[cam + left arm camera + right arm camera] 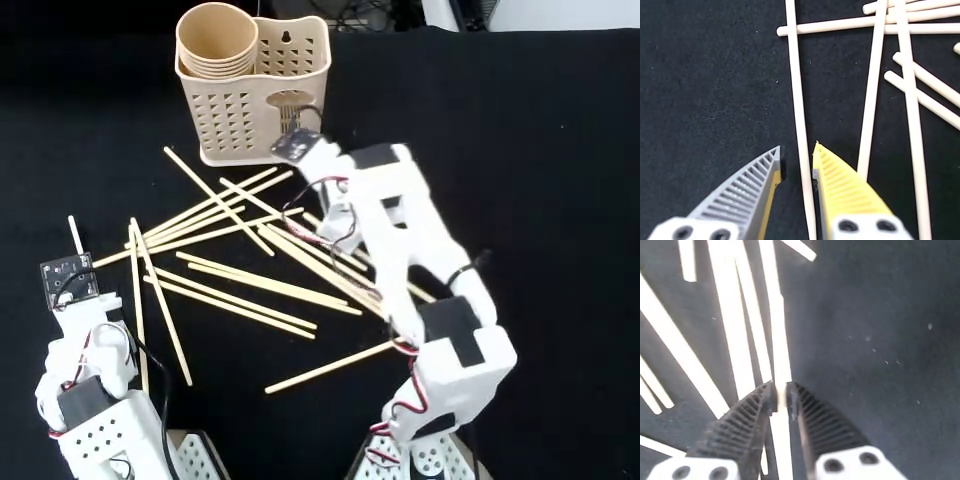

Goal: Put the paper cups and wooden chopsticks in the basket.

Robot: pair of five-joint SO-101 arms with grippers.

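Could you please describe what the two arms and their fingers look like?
The left arm and right arm are white with black motor blocks and red and black cables. The left gripper has one grey and one yellow ribbed finger; the right gripper, two black ones.
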